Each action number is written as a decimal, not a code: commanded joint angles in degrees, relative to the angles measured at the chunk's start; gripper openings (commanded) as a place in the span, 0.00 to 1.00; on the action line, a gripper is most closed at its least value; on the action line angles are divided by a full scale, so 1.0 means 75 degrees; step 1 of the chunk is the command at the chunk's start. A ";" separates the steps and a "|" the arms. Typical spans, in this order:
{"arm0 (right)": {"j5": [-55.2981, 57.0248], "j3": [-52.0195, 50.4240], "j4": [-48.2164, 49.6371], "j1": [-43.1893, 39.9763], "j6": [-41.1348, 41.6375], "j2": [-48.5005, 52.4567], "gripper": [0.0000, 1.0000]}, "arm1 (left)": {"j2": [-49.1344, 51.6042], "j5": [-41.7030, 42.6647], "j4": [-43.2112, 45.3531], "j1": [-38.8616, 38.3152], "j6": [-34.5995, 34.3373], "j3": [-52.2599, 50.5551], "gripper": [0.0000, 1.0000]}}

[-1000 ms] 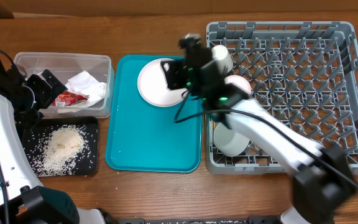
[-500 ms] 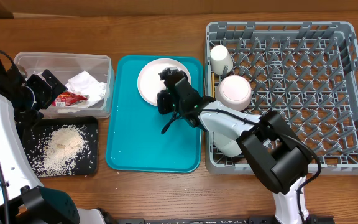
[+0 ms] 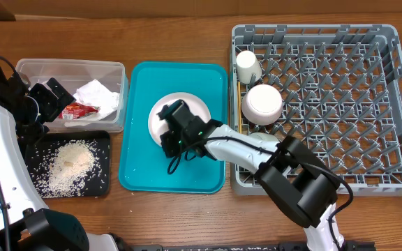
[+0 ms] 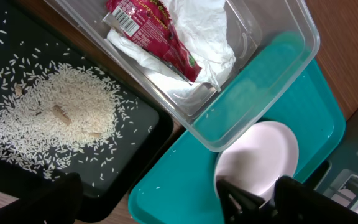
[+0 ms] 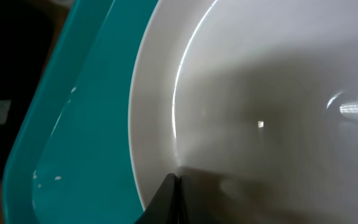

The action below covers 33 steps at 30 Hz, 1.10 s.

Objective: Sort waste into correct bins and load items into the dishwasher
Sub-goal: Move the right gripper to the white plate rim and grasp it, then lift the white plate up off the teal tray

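The pale pink plate (image 3: 187, 108) lies on the teal tray (image 3: 145, 160). My right gripper (image 3: 172, 134) is shut on the plate's near rim; in the right wrist view its fingertips (image 5: 174, 183) meet on the plate (image 5: 260, 81). My left gripper (image 3: 47, 99) is open and empty over the left end of the clear tub (image 3: 68, 66), which holds the napkin (image 3: 96, 93) and red wrapper (image 3: 79, 110). Rice (image 3: 68, 164) lies on the black tray (image 3: 102, 143). The white cup (image 3: 248, 67) and white bowl (image 3: 262, 103) sit in the grey rack (image 3: 368, 104).
The right arm crosses the rack's front left corner and hides the grey-green bowl there. The left wrist view shows the tub (image 4: 278, 62), wrapper (image 4: 154, 28), rice (image 4: 61, 118) and plate (image 4: 260, 149). A few stray grains lie on the teal tray (image 4: 179, 186).
My right gripper came down onto the teal tray. The plate has slid toward the tray's middle with it. The left arm has not moved.
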 commanded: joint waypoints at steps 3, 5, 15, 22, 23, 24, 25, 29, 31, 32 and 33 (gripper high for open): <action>-0.0399 0.0312 -0.0140 0.0408 -0.0178 -0.0041 0.04 | -0.0058 -0.0026 0.0009 0.0026 -0.0082 0.0154 1.00; -0.0396 0.0568 -0.0504 0.0411 -0.0178 -0.0085 0.04 | -0.0058 -0.0026 0.0009 0.0026 -0.0082 0.0154 1.00; 0.3328 0.3060 -0.3937 -0.0105 -0.1376 -0.0198 0.15 | -0.0058 -0.0023 0.0009 0.0026 -0.0082 0.0154 1.00; 0.3212 0.2812 -0.4674 -0.0863 -0.1311 -0.0172 0.32 | -0.0058 -0.0026 0.0009 0.0026 -0.0082 0.0154 1.00; 0.3077 0.2798 -0.4674 -0.0912 -0.1311 -0.0166 0.32 | -0.0058 -0.0026 0.0009 0.0026 -0.0082 0.0154 1.00; 0.2853 0.2766 -0.4645 -0.1000 -0.1311 -0.0166 0.32 | -0.0058 -0.0026 0.0009 0.0026 -0.0082 0.0154 1.00; 0.2608 0.2736 -0.4616 -0.1107 -0.1311 -0.0160 0.32 | -0.0058 -0.0026 0.0009 0.0026 -0.0082 0.0154 1.00; 0.2614 0.2734 -0.4602 -0.1107 -0.1314 -0.0090 0.32 | -0.0058 -0.0026 0.0009 0.0026 -0.0082 0.0154 1.00; 0.2614 0.2667 -0.4561 -0.1107 -0.1314 -0.0087 0.32 | -0.0058 -0.0023 0.0009 0.0026 -0.0082 0.0154 1.00; 0.2614 0.2620 -0.4535 -0.1107 -0.1314 -0.0087 0.32 | -0.0058 -0.0026 0.0009 0.0026 -0.0082 0.0154 1.00; 0.2614 0.2544 -0.4503 -0.1107 -0.1314 -0.0087 0.32 | -0.0058 -0.0026 0.0009 0.0026 -0.0082 0.0154 1.00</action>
